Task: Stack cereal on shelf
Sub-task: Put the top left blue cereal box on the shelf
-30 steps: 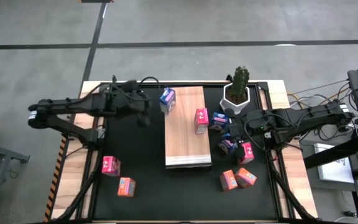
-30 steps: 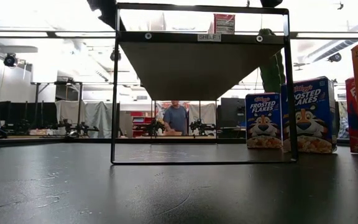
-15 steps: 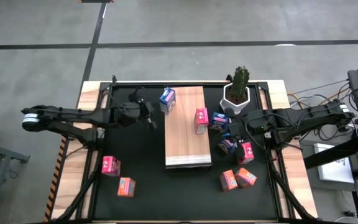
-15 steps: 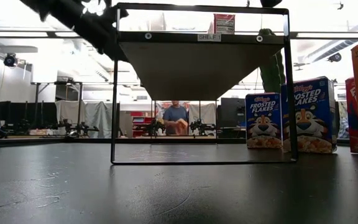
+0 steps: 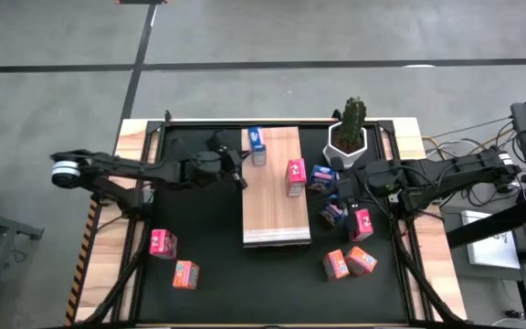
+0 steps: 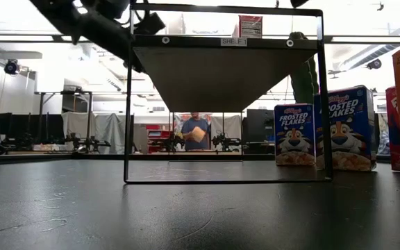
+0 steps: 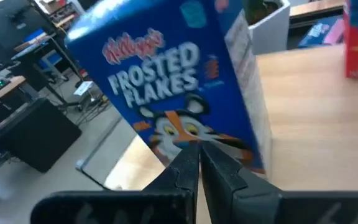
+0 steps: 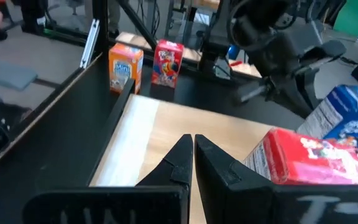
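Both arms outstretched toward shelf

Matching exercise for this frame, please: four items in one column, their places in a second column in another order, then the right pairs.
Items
1. blue box
2. red box
3. cactus
4. left gripper

Places
A. off the shelf's right far corner
B. at the shelf's left edge, by the blue box, shut
C. on the shelf, far left corner
D. on the shelf, at its right edge

Pairs: 1-C, 2-D, 3-A, 4-B
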You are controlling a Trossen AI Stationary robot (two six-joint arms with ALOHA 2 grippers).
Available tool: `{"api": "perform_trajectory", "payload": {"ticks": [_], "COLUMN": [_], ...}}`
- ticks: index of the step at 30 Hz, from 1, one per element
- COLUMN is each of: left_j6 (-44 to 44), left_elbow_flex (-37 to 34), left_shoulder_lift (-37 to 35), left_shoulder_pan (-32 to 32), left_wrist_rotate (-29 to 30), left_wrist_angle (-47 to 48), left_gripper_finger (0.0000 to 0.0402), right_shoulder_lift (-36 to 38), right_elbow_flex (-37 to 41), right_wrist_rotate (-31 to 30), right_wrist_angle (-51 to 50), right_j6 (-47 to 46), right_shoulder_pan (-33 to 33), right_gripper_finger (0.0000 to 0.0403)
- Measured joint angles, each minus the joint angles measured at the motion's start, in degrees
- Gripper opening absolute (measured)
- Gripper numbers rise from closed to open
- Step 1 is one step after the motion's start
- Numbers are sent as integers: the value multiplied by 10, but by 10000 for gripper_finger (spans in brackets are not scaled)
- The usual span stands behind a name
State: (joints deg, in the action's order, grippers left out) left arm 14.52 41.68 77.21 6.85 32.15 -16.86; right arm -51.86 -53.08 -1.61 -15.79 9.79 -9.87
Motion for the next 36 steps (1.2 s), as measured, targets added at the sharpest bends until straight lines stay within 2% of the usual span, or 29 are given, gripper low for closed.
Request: {"api": "perform_trajectory", "payload": {"ticks": [5,10,15,24,31,36], "left_j6": [0,-6,-6,34,78,90], "left_elbow_flex": [26,28,26,1,-61,-81], "left_shoulder_lift": [13,1,-21,-86,-164,-206], "left_shoulder_pan": [0,-3,-13,-29,-30,-30], "left_wrist_rotate": [10,16,19,19,1,-1], "left_wrist_angle": [32,48,60,65,-19,-26], "left_gripper_finger": [0,0,0,0,0,0], "right_shoulder_lift": [0,-9,-48,-169,-252,-294], "right_elbow_flex": [-2,-26,-66,-210,-317,-367], "right_wrist_rotate": [-2,-61,-64,-62,-55,-54], "right_wrist_angle": [18,16,3,-94,-150,-159], "right_j6": [-28,-53,-54,-43,-24,-2], "right_shoulder_pan": [0,2,17,77,134,167], "right_gripper_finger": [9,9,9,9,9,9]}}
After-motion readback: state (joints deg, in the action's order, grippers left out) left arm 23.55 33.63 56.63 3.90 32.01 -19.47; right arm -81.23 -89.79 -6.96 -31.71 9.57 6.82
